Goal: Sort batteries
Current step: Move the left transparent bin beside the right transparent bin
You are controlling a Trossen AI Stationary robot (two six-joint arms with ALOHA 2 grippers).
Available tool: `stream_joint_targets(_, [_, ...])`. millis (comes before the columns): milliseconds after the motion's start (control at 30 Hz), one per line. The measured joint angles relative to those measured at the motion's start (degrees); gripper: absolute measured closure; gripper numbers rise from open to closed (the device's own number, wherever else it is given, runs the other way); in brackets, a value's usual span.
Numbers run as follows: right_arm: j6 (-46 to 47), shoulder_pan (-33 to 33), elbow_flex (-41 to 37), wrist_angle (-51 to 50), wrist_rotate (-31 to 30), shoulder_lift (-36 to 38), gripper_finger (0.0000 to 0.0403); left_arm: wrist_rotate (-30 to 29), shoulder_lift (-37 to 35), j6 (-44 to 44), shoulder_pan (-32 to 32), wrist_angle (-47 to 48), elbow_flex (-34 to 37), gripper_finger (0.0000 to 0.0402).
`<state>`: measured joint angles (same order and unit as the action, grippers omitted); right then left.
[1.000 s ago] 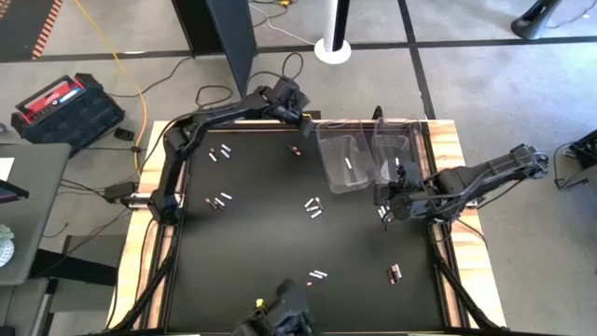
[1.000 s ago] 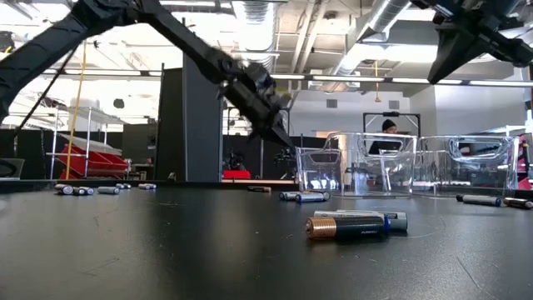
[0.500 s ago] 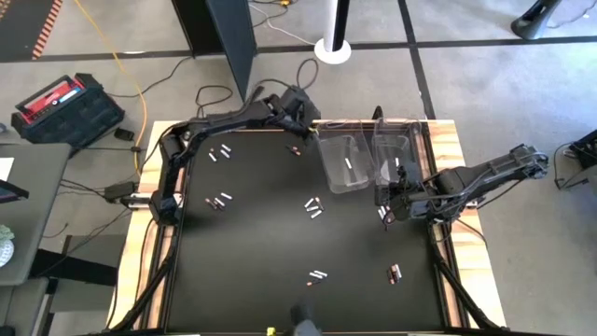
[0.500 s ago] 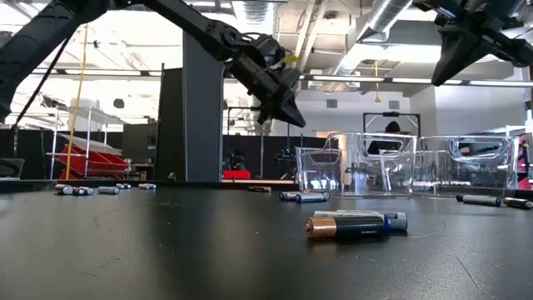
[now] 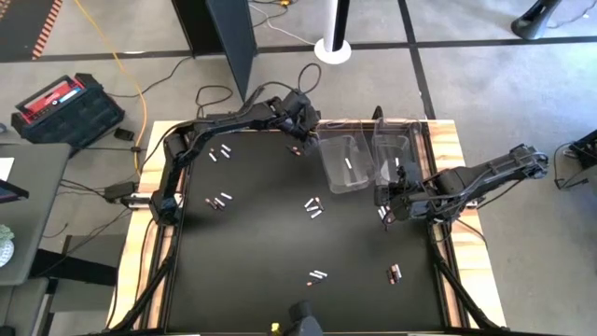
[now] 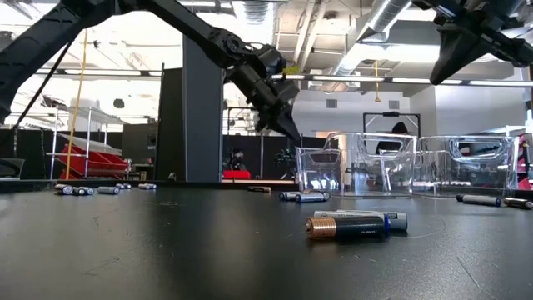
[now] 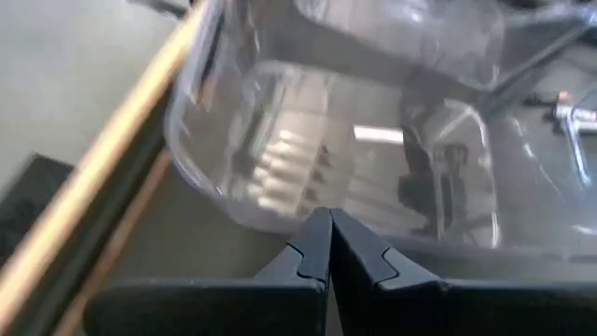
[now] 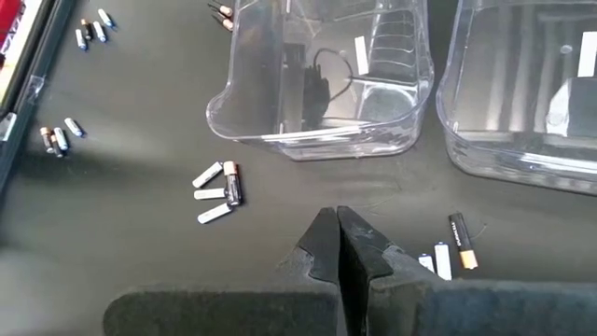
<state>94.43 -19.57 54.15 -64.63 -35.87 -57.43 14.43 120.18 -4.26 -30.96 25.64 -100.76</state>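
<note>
Small batteries lie scattered on the black table: a group near the middle [image 5: 313, 207], groups at the left [image 5: 219, 200] and far left [image 5: 216, 154], and more near the front [image 5: 317, 276]. One flat white strip lies in each of the two clear bins [image 5: 340, 159] [image 5: 396, 154]. My left gripper [image 5: 308, 129] hovers shut at the far edge beside the left bin [image 7: 354, 140], with nothing showing between its fingers [image 7: 328, 233]. My right gripper [image 5: 386, 203] hangs shut above batteries [image 8: 448, 252] just in front of the right bin.
The bins stand side by side at the table's far right, against the wooden frame [image 5: 448, 140]. Two batteries [image 6: 354, 225] lie close to the low camera. A red and black case [image 5: 65, 107] and cables lie on the floor beyond the table's left side.
My left gripper has moved along the far edge toward the table's right, closing on the left bin, and has rolled somewhat about its own axis. It stays shut. My right gripper and the batteries have kept still.
</note>
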Motion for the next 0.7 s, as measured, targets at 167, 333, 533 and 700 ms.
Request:
stream_joint_targets(167, [0.0, 0.0, 0.0, 0.4, 0.0, 0.0, 0.039, -2.9, 0.7, -1.1, 0.1, -2.7, 0.0, 0.0401])
stream_joint_targets(333, [0.0, 0.0, 0.0, 0.9, 0.0, 0.0, 0.039, -3.4, 1.6, -1.0, -2.0, -4.8, 0.0, 0.0401])
stream_joint_targets(533, [0.1, 0.0, 0.0, 0.9, 0.0, 0.0, 0.039, -8.5, 1.8, -0.5, -3.8, -5.9, 0.0, 0.0401])
stream_joint_targets(700, [0.1, 0.1, 0.0, 0.8, 0.0, 0.0, 0.039, -8.3, 1.3, 1.2, -4.2, -6.5, 0.0, 0.0401])
